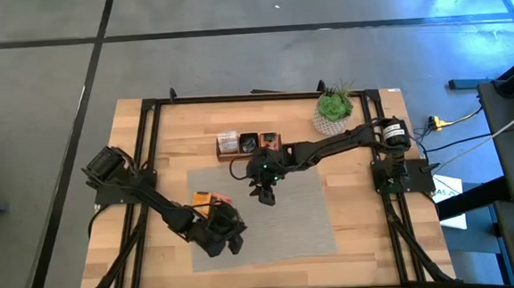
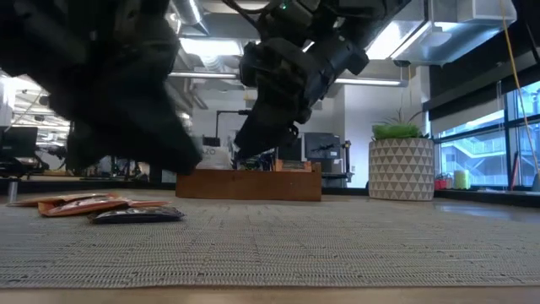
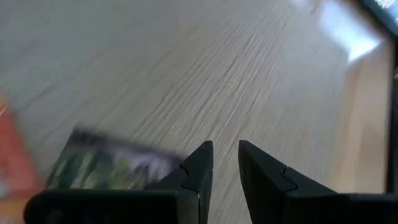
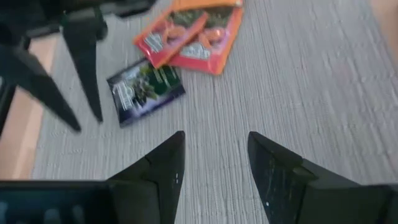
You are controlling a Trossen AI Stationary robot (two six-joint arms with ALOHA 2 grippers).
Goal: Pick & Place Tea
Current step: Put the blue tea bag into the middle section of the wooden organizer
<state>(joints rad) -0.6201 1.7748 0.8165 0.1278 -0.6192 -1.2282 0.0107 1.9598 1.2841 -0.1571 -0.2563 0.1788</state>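
Jaws, right gripper [image 4: 211, 168]: apart and empty, hanging over the grey mat, tips aimed toward the loose sachets.
Jaws, left gripper [image 3: 225, 165]: a narrow gap between the tips, nothing between them; low over the mat just beside the dark sachet.
Surface [image 1: 164, 154]: pale wood, framed by black rails, carrying everything below.
Mat [image 1: 306, 217]: grey woven sheet at the centre of the surface; sachets lie flat on it.
Plant pot [image 1: 333, 112]: at the far edge, well apart from the work.
Tray [image 1: 250, 143]: brown wood with compartments, just beyond the mat's far edge; some sachets already stand inside.
Tea on mat: two orange sachets [image 4: 193, 34] overlapping, one dark sachet [image 4: 146, 91] just beside them.
Handling, judged: sachets look light, thin and flexible, with a slick printed skin; flat on the weave they offer little to pinch.
Hold point, judged: take the dark sachet by one free edge or corner, since it lies clear of the overlapping pair.
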